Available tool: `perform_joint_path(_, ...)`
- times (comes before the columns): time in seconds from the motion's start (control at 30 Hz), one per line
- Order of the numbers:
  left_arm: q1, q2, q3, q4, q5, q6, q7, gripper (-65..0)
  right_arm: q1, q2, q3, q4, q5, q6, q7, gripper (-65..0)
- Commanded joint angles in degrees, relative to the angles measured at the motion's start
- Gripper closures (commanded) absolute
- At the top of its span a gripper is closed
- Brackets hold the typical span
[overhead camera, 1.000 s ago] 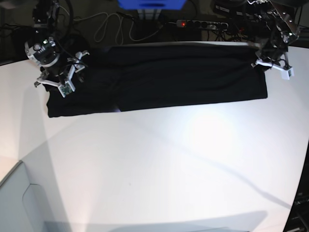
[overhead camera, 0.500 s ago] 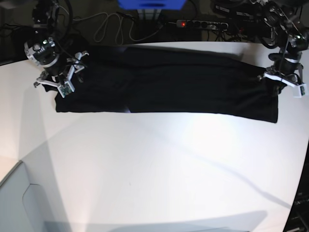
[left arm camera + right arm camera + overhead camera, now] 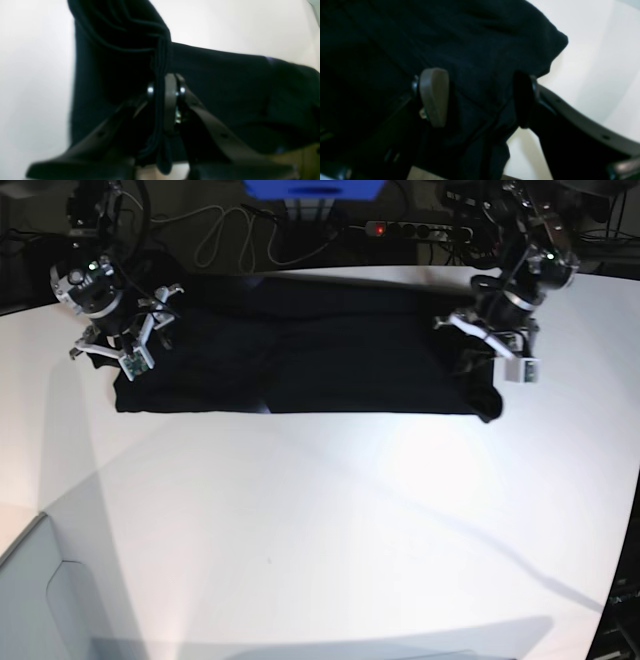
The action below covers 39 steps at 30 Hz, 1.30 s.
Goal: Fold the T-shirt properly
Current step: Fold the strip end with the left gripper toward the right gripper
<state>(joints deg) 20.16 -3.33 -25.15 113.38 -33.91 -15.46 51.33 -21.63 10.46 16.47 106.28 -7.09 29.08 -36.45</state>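
Risk: left hand (image 3: 497,352) clamped on T-shirt (image 3: 300,350) hem, right hand (image 3: 128,345) apart above collar end—unanchored cloth may drag, skewing fold.

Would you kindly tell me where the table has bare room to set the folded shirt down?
The table is bare across the whole near half, in front of the T-shirt. The far edge is crowded: shirt, left claw and right claw.
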Motion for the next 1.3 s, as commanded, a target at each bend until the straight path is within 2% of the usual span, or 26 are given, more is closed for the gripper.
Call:
perform_joint_path(0.0,-0.08,-0.14,1.45,1.12,-1.12,-0.05,-0.65,0.0,0.13,0.57,0.37,0.93,0.46,0.59,0.89,-39.0)
perform_joint_path(0.17,0.01,-0.40,11.83,0.77,-0.95,-0.05,-0.91,0.0,0.13,0.57,0.37,0.93,0.46,0.59,0.89,-39.0)
perform_joint_path(0.4,-0.43,0.04,24.31,0.60,8.72,-0.05,-1.27,0.0,0.13,0.57,0.37,1.02,0.46,0.59,0.89,-39.0)
perform_joint_path(0.53,-0.51,0.12,28.62,0.60,13.30,-0.05,-1.35,0.0,0.22,0.57,0.37,1.02,0.46,0.59,0.89,-39.0)
perform_joint_path(0.8,-2.45,0.30,32.49,-0.72,13.65,-0.05,-1.44,0.0,0.31,0.49,0.37,1.02,0.46,0.59,0.89,-39.0)
perform_joint_path(0.9,-3.86,1.27,32.57,-2.31,13.74,-0.05,-1.35,0.0,0.22,0.49,0.37,1.02,0.46,0.59,0.89,-39.0)
perform_joint_path(1.27,-5.35,1.36,32.57,-4.77,13.30,-0.05,-1.35,0.0,-0.04,0.57,0.37,1.11,0.46,0.59,0.89,-39.0)
